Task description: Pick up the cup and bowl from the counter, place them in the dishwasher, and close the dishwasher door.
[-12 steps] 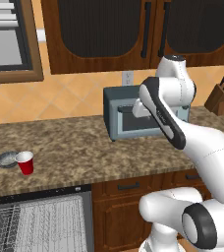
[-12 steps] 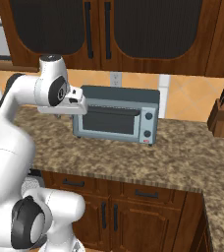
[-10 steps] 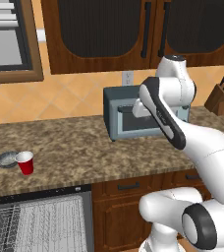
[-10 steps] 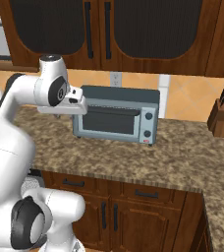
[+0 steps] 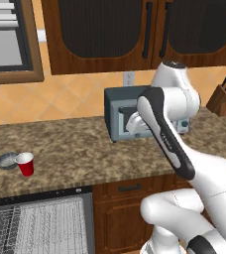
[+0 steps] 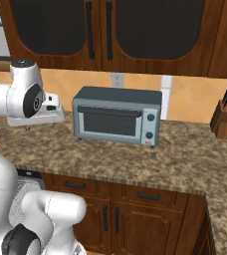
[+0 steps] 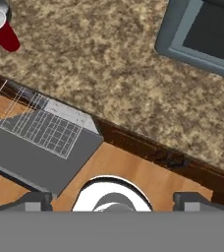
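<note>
gripper (image 7: 112, 201): held high over the counter's front edge, jaws spread wide, nothing caught between them; the two tips are seen well apart in the hand view
cup (image 5: 26, 163): stood upright on the counter, far off from the jaws toward the arm's left; in the hand view it is seen at the top left corner (image 7: 1, 28)
bowl (image 5: 7, 160): set just beside the cup, on its far side from the jaws
counter (image 5: 80, 154): speckled granite, spread out below the jaws
dishwasher (image 5: 40, 225): found open, white racks shown, below and left of the jaws
dishwasher door (image 7: 30, 157): folded down flat, left of the jaws in the hand view
toaster oven (image 6: 118, 115): parked on the counter beyond the jaws
</note>
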You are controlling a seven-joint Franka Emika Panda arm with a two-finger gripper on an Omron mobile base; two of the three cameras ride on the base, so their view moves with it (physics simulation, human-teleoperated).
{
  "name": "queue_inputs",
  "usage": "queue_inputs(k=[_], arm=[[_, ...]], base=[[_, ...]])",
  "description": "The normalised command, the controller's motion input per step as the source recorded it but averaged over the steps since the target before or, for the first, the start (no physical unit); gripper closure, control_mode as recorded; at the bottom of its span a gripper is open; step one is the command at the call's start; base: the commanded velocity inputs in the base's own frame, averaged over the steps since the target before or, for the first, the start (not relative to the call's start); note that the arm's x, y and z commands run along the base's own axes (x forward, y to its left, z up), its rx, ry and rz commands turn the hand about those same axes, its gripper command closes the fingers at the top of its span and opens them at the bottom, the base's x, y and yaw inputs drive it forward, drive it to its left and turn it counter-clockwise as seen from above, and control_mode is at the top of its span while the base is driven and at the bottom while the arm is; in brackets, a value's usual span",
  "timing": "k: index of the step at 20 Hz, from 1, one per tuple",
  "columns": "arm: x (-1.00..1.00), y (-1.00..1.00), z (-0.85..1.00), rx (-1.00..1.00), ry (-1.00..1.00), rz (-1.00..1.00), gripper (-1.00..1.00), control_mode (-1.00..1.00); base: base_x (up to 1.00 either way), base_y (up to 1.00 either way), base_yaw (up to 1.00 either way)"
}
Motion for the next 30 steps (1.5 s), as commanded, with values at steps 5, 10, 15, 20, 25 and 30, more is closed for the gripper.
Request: queue_inputs(k=[5, 10, 15, 20, 25, 30], arm=[[-0.65, 0.98, 0.0, 0.0, 0.0, 0.35, -1.0, -1.0], [-0.51, 0.99, -0.01, 0.0, 0.0, 0.3, -1.0, -1.0], [0.03, 1.0, -0.08, 0.0, 0.0, 0.12, -1.0, -1.0], [0.44, 1.0, -0.15, -0.04, 0.02, -0.01, -1.0, -1.0], [0.84, 1.0, -0.25, -0.1, 0.09, -0.15, -1.0, -1.0], [0.94, 0.9, -0.36, -0.09, 0.11, -0.29, -1.0, -1.0]], base=[[0.0, 0.0, 0.0], [0.0, 0.0, 0.0], [0.0, 0.0, 0.0], [0.0, 0.0, 0.0], [0.0, 0.0, 0.0], [0.0, 0.0, 0.0]])
